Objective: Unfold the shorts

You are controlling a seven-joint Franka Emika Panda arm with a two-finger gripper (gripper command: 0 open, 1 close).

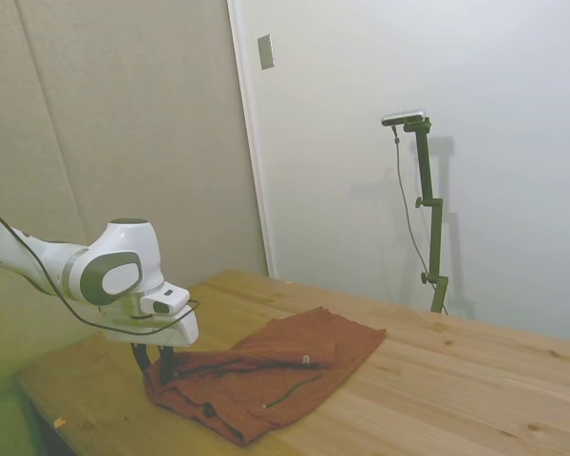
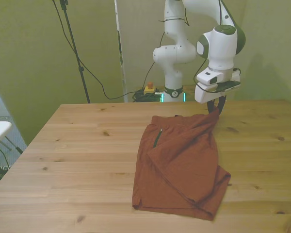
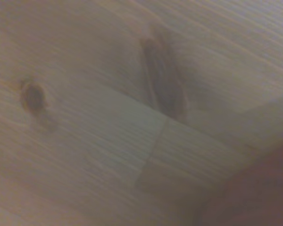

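The rust-brown shorts [image 2: 182, 162] lie folded on the wooden table [image 2: 87, 145], with a dark zip pocket showing on the top layer. My gripper [image 2: 217, 109] is low over the shorts' far corner on the front view's right. That corner is drawn up into a peak between the dark fingers [image 1: 166, 361], and the gripper looks partly open around the fabric. From the side, the shorts [image 1: 266, 370] spread away from the gripper [image 1: 158, 365] toward the table's middle. The blurred wrist view shows bare knotted wood and a sliver of the shorts [image 3: 259, 197] at one corner.
Bare wood [image 2: 87, 145] stretches wide on the front view's left of the shorts. The table runs on past the shorts' hem. A small yellow and red object [image 2: 149, 88] sits behind the table near the robot's base.
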